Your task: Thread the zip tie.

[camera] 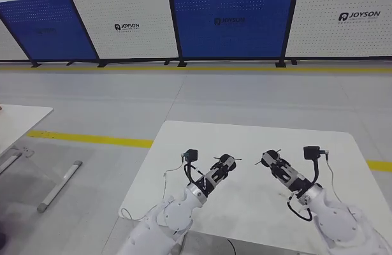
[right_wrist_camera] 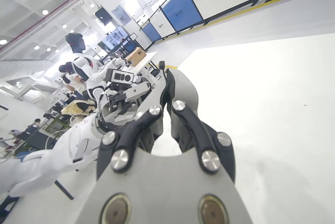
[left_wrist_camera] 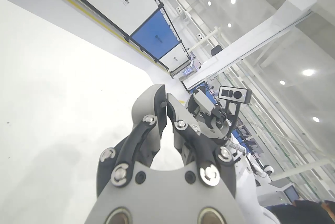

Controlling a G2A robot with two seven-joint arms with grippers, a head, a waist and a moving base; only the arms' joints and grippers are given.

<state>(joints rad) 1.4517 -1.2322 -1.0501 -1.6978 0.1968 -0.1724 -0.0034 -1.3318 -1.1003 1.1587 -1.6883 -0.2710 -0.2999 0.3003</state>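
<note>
Claws above the white tabletop [camera: 259, 137], both raised off its near half and neither touching it. Right claw [right_wrist_camera: 167, 73] is pressed together on the black zip tie [right_wrist_camera: 162, 64]. The tie's blocky end pokes out just past the fingertips, and its strap slants across the claw high over the tabletop. Left claw [left_wrist_camera: 165, 94] is likewise pressed together, level with the right one and apart from it over the tabletop's middle. A thin dark strip [camera: 237, 159] crosses its tips (whether this is the same tie or a second one cannot be told).
</note>
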